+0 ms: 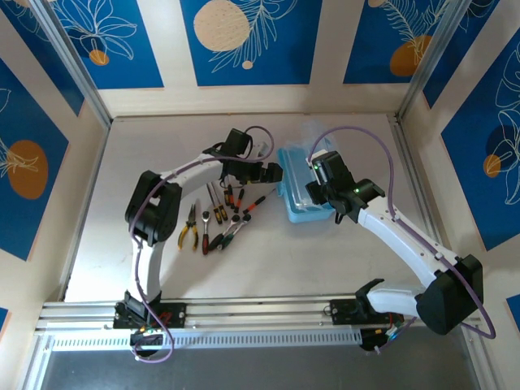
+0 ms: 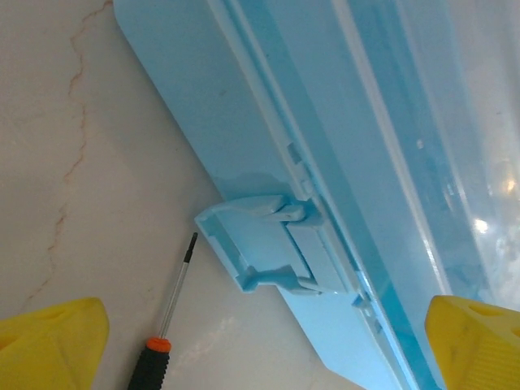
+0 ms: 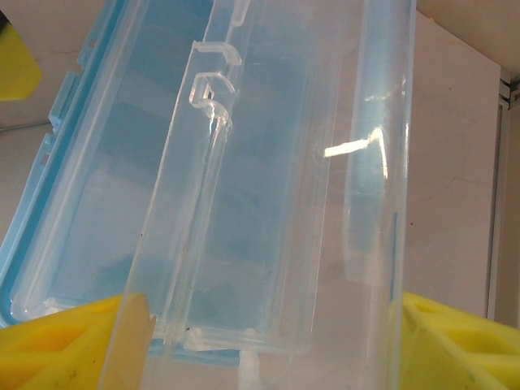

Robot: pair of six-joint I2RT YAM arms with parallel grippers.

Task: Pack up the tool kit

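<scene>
The left gripper (image 2: 264, 349) stands wide open, its yellow fingertips (image 2: 49, 345) far apart and holding nothing. It hovers low at the left side of the light-blue case (image 1: 294, 205). The case's flip latch (image 2: 260, 244) lies between the fingertips, and neither of them touches it. A black-handled screwdriver (image 2: 158, 357) lies on the tabletop (image 1: 325, 260) just beside the latch.

The right gripper (image 3: 268, 341) has its jaws partly apart over the case. The raised clear lid (image 3: 268, 203) fills the gap between them, its long edges meeting both yellow fingers. I cannot tell whether the jaws press on it.

The case sits a little right of the tabletop's middle, well apart from every edge. The yellow-handled pliers (image 1: 190, 231) and the other hand tools lie loose on the tabletop to the left of the case, outside it.
</scene>
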